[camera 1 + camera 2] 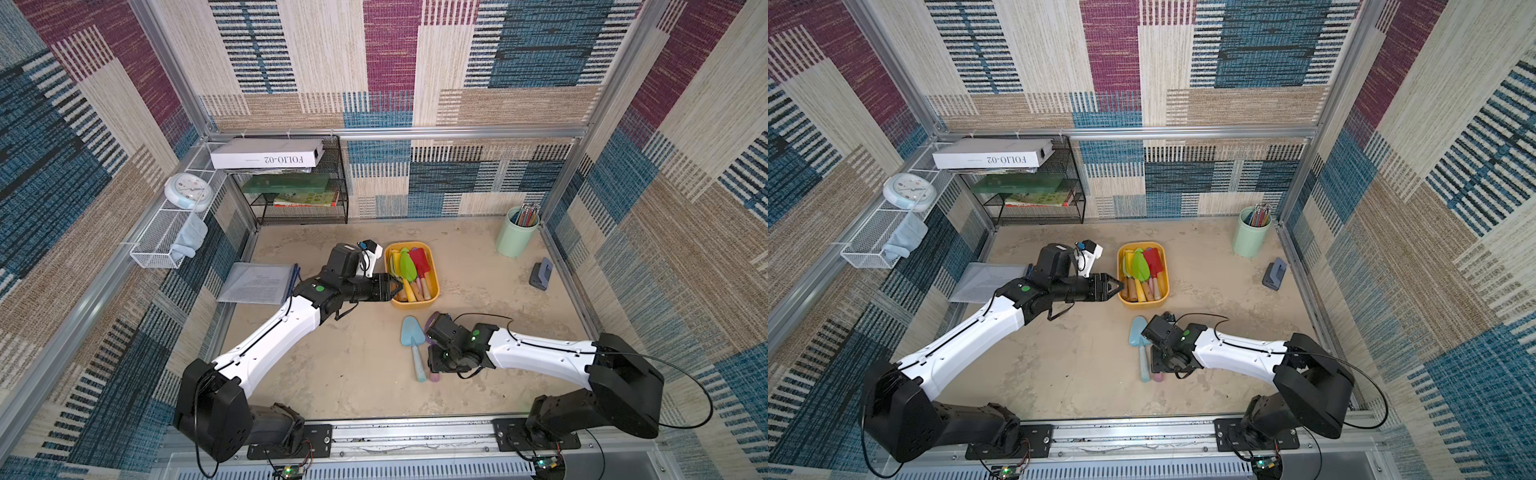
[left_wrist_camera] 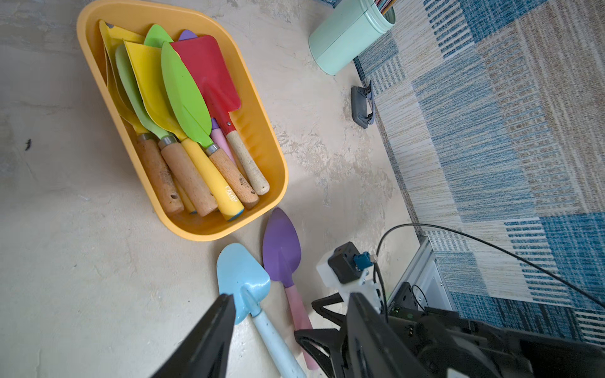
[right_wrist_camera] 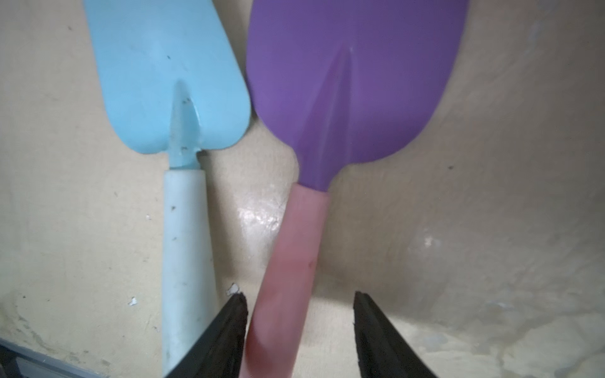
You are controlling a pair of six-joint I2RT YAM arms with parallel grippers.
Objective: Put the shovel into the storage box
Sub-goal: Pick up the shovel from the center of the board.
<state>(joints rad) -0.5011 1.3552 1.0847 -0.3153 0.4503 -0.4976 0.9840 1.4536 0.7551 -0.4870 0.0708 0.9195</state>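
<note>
**Purple shovel lying outside the box, right jaws straddling its handle**

I am watching the purple shovel (image 3: 343, 98) lying flat on the table (image 1: 478, 365). Its blade tip is pointing at the near end of the storage box (image 2: 262, 137) and sitting just short of the rim. My right gripper (image 3: 299, 296) is hanging low over its pink handle (image 3: 288, 255) with the jaws partly spread. One finger is sitting right against the handle, the other is standing clear of it, so nothing is being gripped.

A blue shovel (image 3: 163, 81) is lying parallel, just beside the purple one. The blades are touching.

Inside the box, a green shovel (image 2: 186, 98), a yellow shovel (image 2: 147, 81) and a red shovel (image 2: 209, 72) are lying stacked among others.

My left gripper (image 1: 1119, 286) is hovering at the box's near left edge, jaws parted and holding nothing.

A mint pencil cup (image 1: 515, 239) is standing well apart, near the far right corner.
</note>
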